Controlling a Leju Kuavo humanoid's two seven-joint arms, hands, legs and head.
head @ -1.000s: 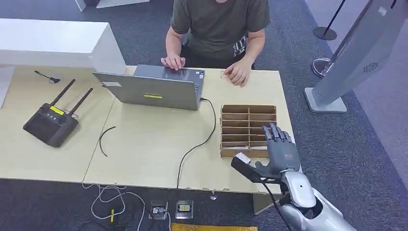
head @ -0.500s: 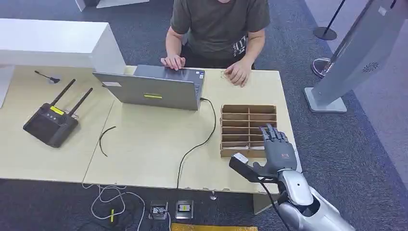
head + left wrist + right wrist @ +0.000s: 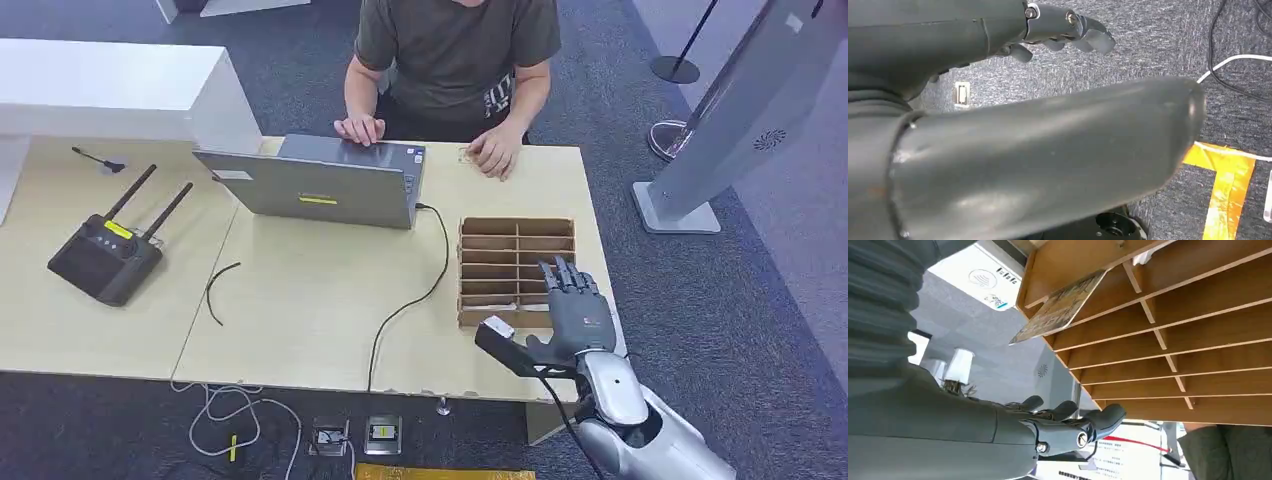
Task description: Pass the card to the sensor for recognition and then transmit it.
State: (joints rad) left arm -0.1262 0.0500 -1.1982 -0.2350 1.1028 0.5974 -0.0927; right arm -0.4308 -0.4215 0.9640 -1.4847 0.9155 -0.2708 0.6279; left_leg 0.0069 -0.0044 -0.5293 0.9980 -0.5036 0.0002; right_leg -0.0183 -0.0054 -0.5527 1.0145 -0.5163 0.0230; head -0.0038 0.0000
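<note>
A: At the table's (image 3: 300, 300) right end, item one: wooden divided tray (image 3: 516, 270), two columns of slots, lying flat near the front edge.

B: And the card?

A: Card (image 3: 1060, 307), patterned face, standing tilted in a slot at one end of the tray, one corner poking out past the rim. Nothing grips it.

B: Right hand?

A: Right hand (image 3: 572, 312), over the tray's near right corner, fingers spread and straight, palm empty. Close to the card, apart from it.

B: Left hand?

A: Left hand (image 3: 1063, 30), hanging over grey carpet, fingers loosely curved, holding nothing.

B: Other stock?

A: Grey laptop (image 3: 320, 183), lid up, at the far side, cable trailing off the front edge. Person (image 3: 455, 60) seated behind it, one hand on the keyboard, the other resting on the table. Black box with two antennas (image 3: 108, 255) at the left. White floor kiosk (image 3: 740, 120) beyond the right end.
</note>
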